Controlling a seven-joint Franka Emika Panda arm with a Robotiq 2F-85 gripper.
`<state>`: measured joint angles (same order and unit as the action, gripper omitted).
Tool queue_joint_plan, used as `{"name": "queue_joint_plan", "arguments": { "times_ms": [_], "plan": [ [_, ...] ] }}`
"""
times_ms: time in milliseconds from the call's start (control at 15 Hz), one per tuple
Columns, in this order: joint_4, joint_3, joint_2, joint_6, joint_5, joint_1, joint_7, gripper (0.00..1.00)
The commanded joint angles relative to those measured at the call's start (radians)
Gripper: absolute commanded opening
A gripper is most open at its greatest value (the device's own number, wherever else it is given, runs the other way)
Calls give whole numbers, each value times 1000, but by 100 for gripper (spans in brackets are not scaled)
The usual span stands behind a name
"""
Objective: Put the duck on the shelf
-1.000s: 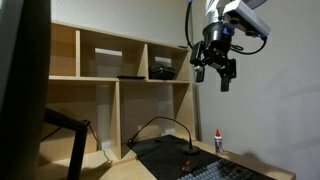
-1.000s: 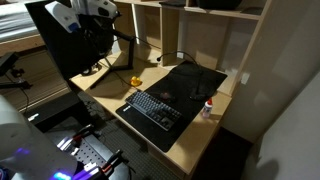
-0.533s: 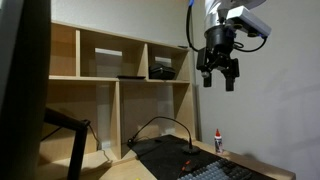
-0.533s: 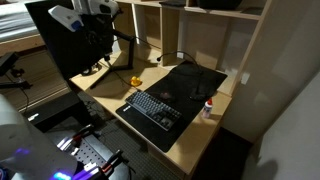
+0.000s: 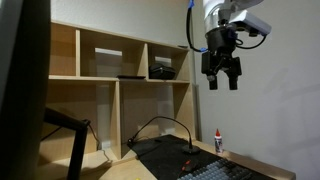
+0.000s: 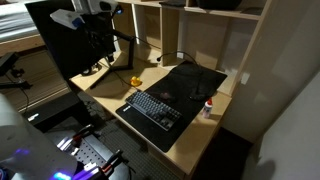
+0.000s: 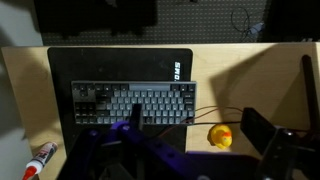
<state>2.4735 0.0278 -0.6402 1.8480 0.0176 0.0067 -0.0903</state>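
Note:
The duck (image 7: pixel 220 136) is tiny, bright yellow with an orange bit. It sits on the light-wood desk next to the keyboard and also shows in an exterior view (image 6: pixel 136 82). The shelf (image 5: pixel 120 80) is a light-wood unit of open compartments behind the desk; it also shows in an exterior view (image 6: pixel 255 45). My gripper (image 5: pixel 222 82) hangs open and empty high above the desk, to the right of the shelf in an exterior view. In the wrist view my gripper (image 7: pixel 198 126) has its fingers spread, with the duck far below between them, nearer the right finger.
A dark keyboard (image 6: pixel 155 108) lies on a black desk mat (image 6: pixel 190 78). A red-capped white bottle (image 6: pixel 208 107) stands at the mat's edge. A large dark monitor (image 6: pixel 70 45) stands beside the duck. Cables run across the desk, and dark items lie in the upper shelf compartments (image 5: pixel 160 71).
My gripper has shifted a little to the right and slightly down in an exterior view, still open. The duck has not moved.

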Motion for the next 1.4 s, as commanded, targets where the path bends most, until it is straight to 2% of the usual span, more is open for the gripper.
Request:
{"name": "queue_joint_plan", "arguments": {
  "times_ms": [0, 133, 200, 467, 533, 667, 800, 1000, 1133, 1200, 1333],
  "plan": [
    [-5, 6, 4, 6, -60, -4, 55, 100],
    [0, 9, -1, 32, -83, -8, 49, 100],
    [-3, -4, 1, 20, -46, 4, 43, 100],
    [-3, 1, 1, 12, -55, 0, 37, 100],
    [-39, -34, 56, -74, -19, 31, 127, 100],
    [-62, -34, 198, 30, -34, 27, 156, 100],
    [-101, 6, 295, 129, -96, 16, 116, 100],
    [-188, 17, 434, 247, -115, 21, 106, 100],
    [-219, 11, 445, 232, -72, 39, 155, 100],
    [-167, 13, 419, 253, -91, 29, 118, 100],
    [-184, 13, 439, 253, -90, 31, 117, 100]
  ]
}}
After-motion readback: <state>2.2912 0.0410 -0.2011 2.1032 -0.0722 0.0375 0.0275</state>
